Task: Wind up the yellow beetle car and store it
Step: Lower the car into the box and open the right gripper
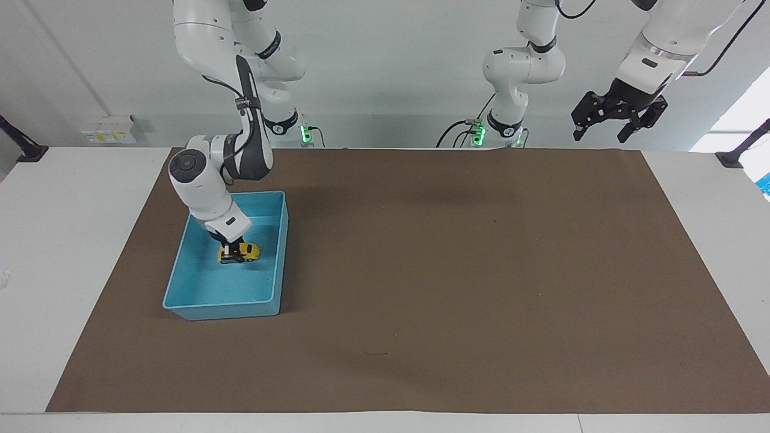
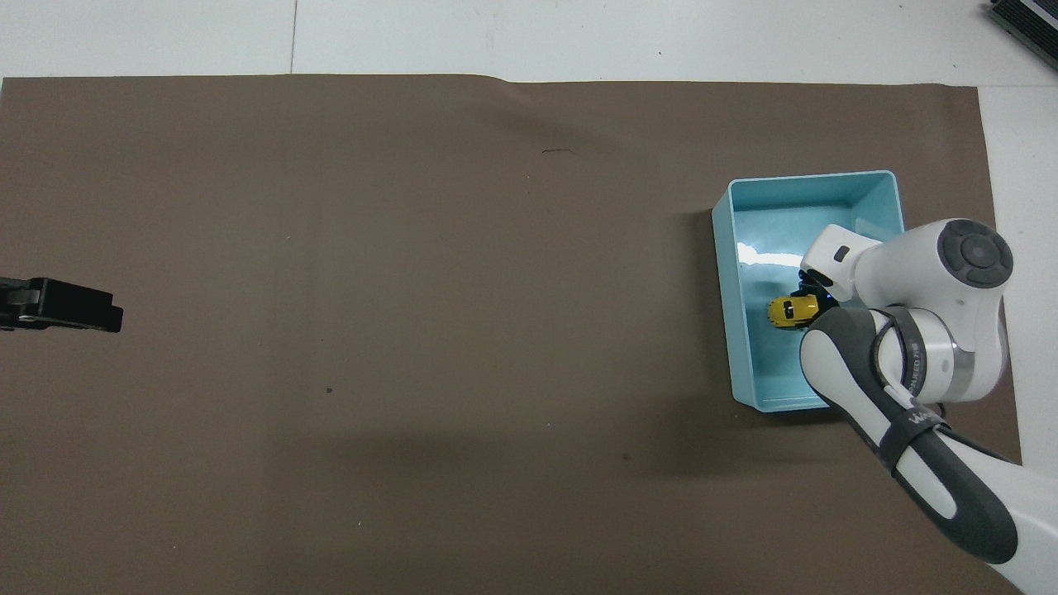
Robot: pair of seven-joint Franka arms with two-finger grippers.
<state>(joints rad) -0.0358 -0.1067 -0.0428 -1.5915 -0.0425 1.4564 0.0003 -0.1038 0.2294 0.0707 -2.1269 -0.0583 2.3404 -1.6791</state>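
The right gripper (image 1: 231,249) is clenched on the yellow car (image 1: 242,252) inside the blue bin (image 1: 274,304), the car's length lying across the bin. The left gripper (image 1: 618,123) waits released, raised over the table's edge.

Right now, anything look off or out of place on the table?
Nothing stands out. The right hand is down in the blue bin, shut on the yellow beetle car, which sits level. The left hand waits, open, raised over its own end of the table. The brown mat lies flat, nothing spilled.
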